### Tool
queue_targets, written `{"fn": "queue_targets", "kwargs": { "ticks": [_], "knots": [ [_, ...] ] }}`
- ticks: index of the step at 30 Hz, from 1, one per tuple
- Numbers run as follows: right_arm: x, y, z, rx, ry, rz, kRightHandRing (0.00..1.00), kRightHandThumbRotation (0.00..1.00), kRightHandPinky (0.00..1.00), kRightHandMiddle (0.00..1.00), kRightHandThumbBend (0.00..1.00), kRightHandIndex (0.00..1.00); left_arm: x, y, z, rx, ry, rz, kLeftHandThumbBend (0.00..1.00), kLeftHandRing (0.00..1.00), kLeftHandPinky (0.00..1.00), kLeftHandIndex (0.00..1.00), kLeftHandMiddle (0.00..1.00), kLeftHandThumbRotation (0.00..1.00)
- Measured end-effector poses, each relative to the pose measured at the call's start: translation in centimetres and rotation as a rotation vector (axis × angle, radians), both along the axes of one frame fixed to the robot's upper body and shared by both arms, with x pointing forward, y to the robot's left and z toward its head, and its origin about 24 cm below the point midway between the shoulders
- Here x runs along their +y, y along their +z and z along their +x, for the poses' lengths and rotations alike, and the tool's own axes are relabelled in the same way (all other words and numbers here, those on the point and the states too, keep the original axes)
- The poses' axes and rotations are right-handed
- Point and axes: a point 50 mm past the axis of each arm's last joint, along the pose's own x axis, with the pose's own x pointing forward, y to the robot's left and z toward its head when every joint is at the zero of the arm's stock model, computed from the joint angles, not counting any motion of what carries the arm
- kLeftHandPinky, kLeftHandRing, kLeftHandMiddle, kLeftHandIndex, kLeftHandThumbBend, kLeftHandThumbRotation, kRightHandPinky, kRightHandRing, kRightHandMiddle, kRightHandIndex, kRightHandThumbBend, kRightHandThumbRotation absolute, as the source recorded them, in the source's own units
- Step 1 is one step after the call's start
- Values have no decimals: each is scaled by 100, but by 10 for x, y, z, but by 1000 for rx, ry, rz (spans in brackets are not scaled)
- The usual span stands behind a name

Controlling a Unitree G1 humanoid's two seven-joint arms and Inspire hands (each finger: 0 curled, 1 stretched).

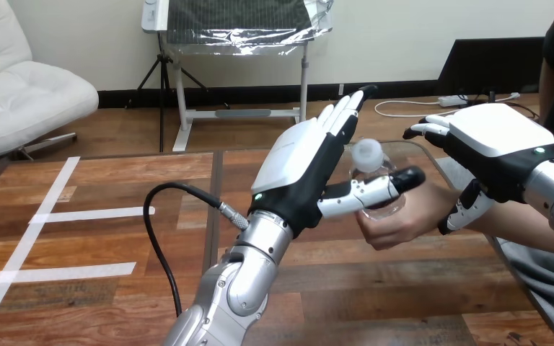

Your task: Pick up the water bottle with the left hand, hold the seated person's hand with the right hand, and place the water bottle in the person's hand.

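Note:
A clear water bottle (370,167) with a white cap stands upright in the person's hand (397,223), whose fingers wrap its lower part. My left hand (296,173) is open beside the bottle on its left, fingers straight and pointing up and away. Its thumb (375,191) stretches across the front of the bottle. My right hand (498,140) hovers over the person's wrist with its fingers (425,130) stretched out to the left, above the person's hand. Its thumb (465,209) hangs down on the near side of the person's forearm (519,231).
The wooden table (115,303) has white tape strips (94,213) on its left part. A black cable (160,238) loops from my left wrist over the table's middle. The person sits at the right edge.

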Motion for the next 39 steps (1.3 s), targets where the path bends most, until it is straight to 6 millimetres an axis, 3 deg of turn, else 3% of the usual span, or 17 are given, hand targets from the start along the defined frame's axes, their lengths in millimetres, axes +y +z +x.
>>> {"fn": "queue_targets", "kwargs": {
  "ticks": [11, 17, 24, 31, 39],
  "knots": [
    [0, -2, -4, 12, 15, 61, 91, 4, 81, 93, 84, 87, 2, 4, -4, -6, 2, -39, 80, 100, 100, 100, 100, 100],
    [0, -1, -13, -1, 23, 160, 89, 3, 80, 90, 78, 85, 6, 3, -12, 5, 12, -105, 73, 98, 99, 99, 99, 100],
    [4, 0, -27, -71, 34, 298, 86, 3, 75, 88, 68, 83, 14, -1, -26, 10, 49, -195, 65, 94, 87, 96, 96, 100],
    [14, -2, -43, -130, 38, 420, 85, 4, 73, 87, 57, 82, 23, -8, -43, 14, 79, -293, 56, 91, 83, 92, 93, 99],
    [33, -9, -61, -200, 65, 576, 81, 1, 71, 83, 51, 78, 34, -16, -64, 12, 126, -395, 52, 88, 83, 89, 90, 97]
  ]
}}
